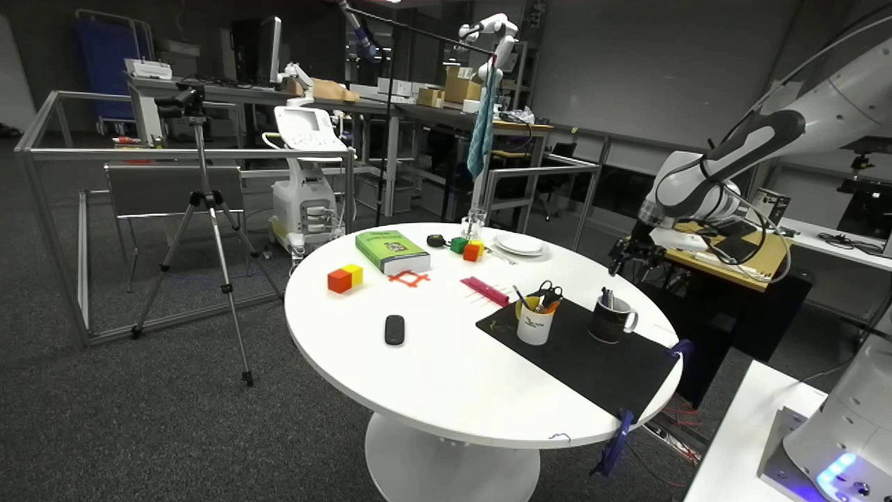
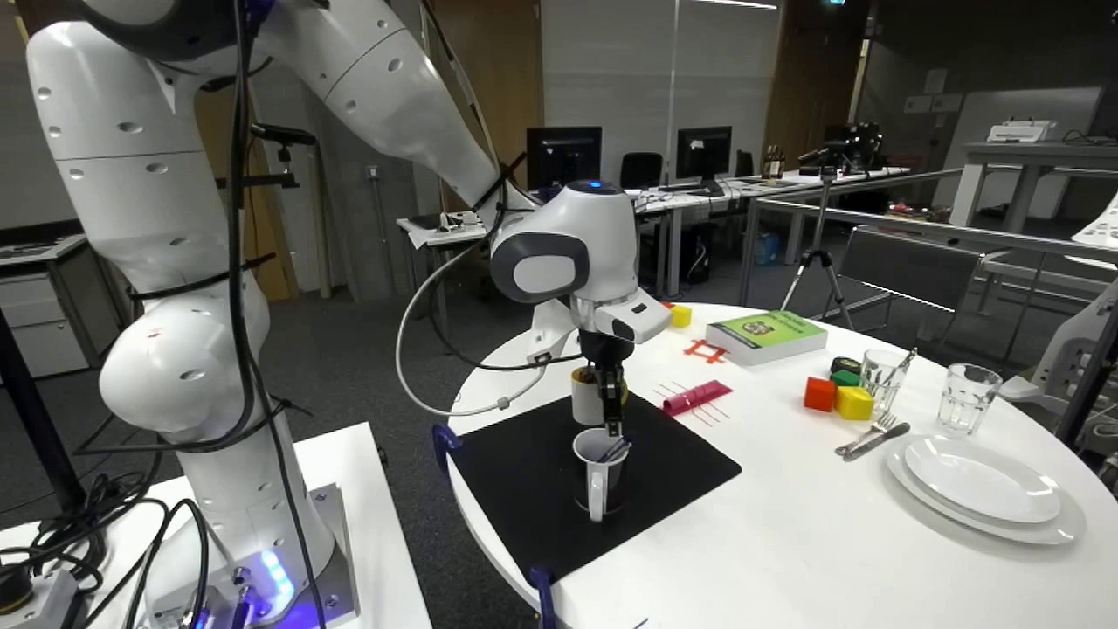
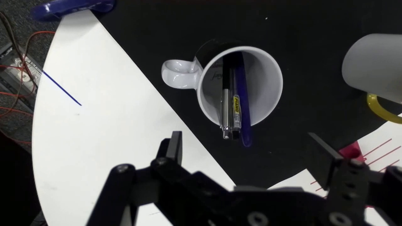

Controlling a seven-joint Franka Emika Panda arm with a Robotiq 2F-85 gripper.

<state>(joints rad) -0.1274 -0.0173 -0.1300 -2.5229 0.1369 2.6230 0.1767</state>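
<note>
Below the end effector (image 3: 246, 146), pens (image 3: 236, 110).

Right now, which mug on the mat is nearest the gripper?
The black mug with the white handle, holding pens; the white mug, with a yellow handle, stands farther from the gripper.

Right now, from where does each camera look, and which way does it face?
In an exterior view: raised beside the round table, looking down across it toward the green book; robot base and arm show at right.
In an exterior view: raised near the plates, looking across the table toward monitors; base and arm fill left to centre.
Wrist view: behind the open gripper, facing down at the dark mug with pens; its fingers show in the lower half.
Both exterior views share table, book and mug.
</note>
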